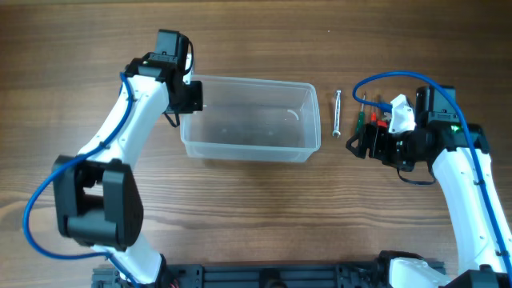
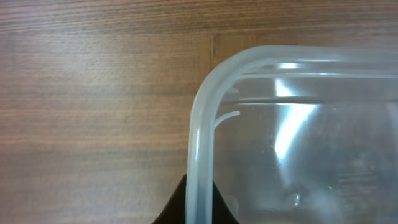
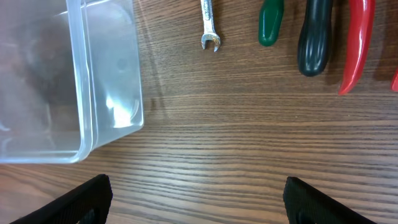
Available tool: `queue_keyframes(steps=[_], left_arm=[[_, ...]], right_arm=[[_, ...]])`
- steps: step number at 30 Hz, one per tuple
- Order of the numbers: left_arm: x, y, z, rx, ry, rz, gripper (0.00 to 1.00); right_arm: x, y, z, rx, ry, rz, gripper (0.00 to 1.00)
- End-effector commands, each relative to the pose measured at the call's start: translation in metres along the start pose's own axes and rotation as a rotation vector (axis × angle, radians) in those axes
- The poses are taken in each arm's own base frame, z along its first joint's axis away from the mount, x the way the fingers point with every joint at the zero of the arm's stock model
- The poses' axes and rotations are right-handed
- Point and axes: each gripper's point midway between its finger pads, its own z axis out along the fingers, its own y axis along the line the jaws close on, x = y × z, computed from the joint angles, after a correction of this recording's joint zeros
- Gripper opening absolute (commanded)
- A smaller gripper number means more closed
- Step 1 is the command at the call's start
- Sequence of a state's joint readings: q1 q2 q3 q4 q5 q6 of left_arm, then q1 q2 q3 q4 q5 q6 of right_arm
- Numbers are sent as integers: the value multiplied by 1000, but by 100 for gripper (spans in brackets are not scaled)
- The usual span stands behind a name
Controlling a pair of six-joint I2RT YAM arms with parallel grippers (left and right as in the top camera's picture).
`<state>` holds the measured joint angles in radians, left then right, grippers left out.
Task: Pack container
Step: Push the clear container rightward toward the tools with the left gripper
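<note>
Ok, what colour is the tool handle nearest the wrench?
It's green: the handle shows best in the right wrist view.

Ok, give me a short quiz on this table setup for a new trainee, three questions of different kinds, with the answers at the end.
1. True or false: the container already holds a tool.
2. Order these from nearest the container to farthest: red handle, wrench, green handle.
3. Fill in: the right gripper is ____, with nothing between its fingers.
Key: 1 false; 2 wrench, green handle, red handle; 3 open.
</note>
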<state>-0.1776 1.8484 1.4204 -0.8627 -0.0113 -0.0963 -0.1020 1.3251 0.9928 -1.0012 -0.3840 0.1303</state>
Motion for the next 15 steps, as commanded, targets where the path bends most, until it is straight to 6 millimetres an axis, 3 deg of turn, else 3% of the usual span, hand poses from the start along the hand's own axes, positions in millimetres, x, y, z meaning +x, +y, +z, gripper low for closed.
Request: queue_keyframes(steps=[1,7,8,9,11,15], left_arm=[[2,-1,22,-11,37,-29,6],[27,3,54,-36,161,-49,9],[28,3,54,-37,166,-50,23],[28,4,54,-39,166,-60,59],[28,4,54,-39,168,-63,100],[36,3,48,-37,197,-67,100]], right_arm=[[-5,-1,-1,7,-9,5,88],[-5,-1,-1,7,-9,4,88],[-5,-1,-1,7,-10,4,89],[-5,-1,-1,7,-10,2,89],[-6,-1,-1,7,-13,2,91],[-7,-1,-1,7,-17,0,94]])
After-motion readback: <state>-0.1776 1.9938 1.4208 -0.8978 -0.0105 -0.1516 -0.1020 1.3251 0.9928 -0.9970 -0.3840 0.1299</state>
